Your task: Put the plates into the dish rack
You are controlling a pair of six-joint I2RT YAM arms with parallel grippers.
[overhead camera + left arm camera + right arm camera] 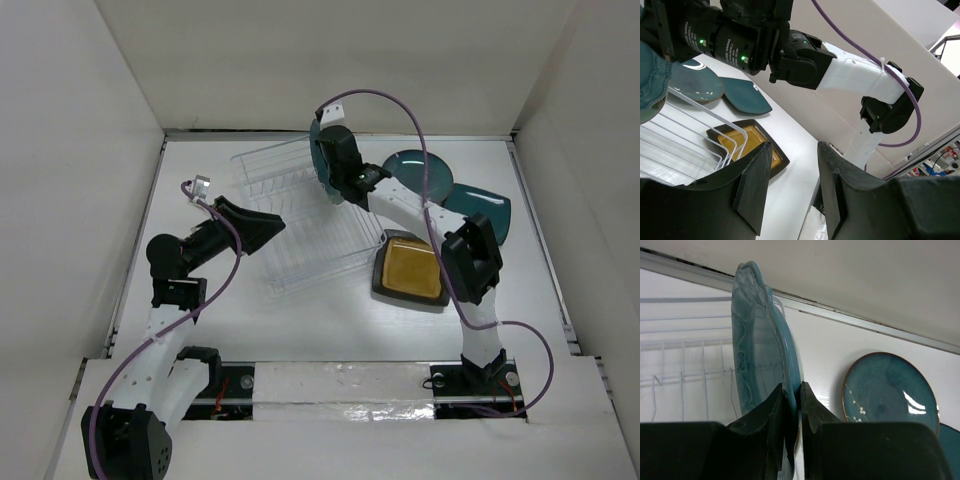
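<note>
The right gripper (792,402) pinched the teal scalloped plate (757,350) upright by its rim, with the dish rack (685,360) just beneath the fingers. Judged step: insertion. The next move called for lowering the plate's edge between ribs. The left gripper (795,150) stood partly open and empty.

The white table (320,325) carries the clear dish rack (300,225) near its middle. Right of it lie a dark teal round plate (425,170), a teal square plate (487,210) just beside that, and an amber square plate (412,268) by the rack's near corner.

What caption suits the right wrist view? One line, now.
Right gripper clamps the teal scalloped round plate upright at the clear plastic dish rack; a dark teal round plate lies beyond.
</note>
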